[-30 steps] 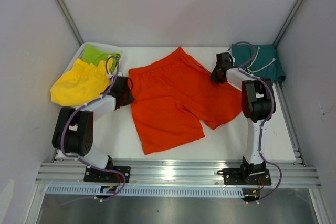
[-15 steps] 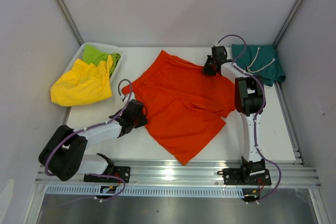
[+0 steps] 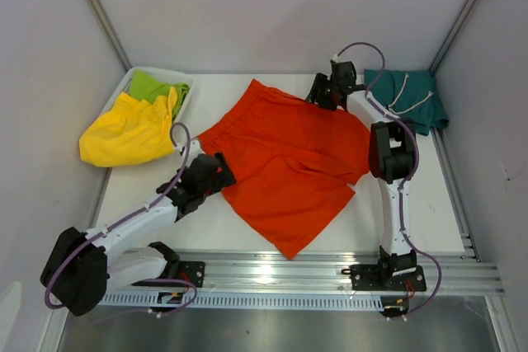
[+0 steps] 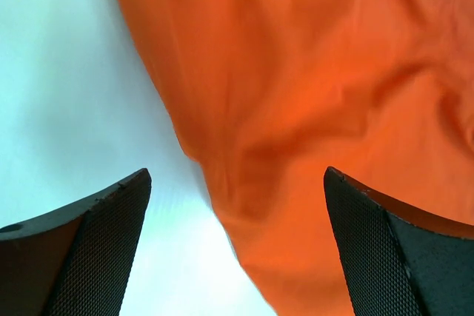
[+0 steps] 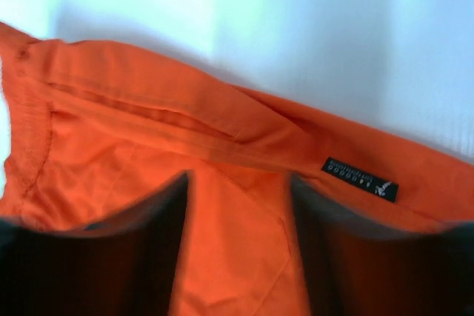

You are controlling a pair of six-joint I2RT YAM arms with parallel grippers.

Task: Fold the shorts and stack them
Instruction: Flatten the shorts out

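Note:
The bright orange shorts [image 3: 285, 158] lie spread at a slant in the middle of the white table [image 3: 433, 187]. My left gripper [image 3: 221, 172] is at their near-left edge, open. In the left wrist view the orange shorts' [image 4: 311, 94] edge lies on the table between the wide-apart fingers [image 4: 111, 234] of the left gripper [image 4: 237, 179], untouched. My right gripper [image 3: 317, 94] hovers open over the far leg's side edge. In the right wrist view the right gripper [image 5: 238, 186] sits just above the leg's side edge, beside a black label [image 5: 360, 179]. The teal shorts [image 3: 408, 98] lie at the far right.
A white bin [image 3: 125, 82] at the far left holds a lime-green pair [image 3: 155, 86]. A yellow pair [image 3: 128, 131] spills out of it onto the table. Grey walls close in both sides. A metal rail [image 3: 272, 269] runs along the near edge.
The orange shorts were swung round to lie at a slant. Both grippers, shut on the cloth before, have opened and let it go. The right gripper has edged to the far left.

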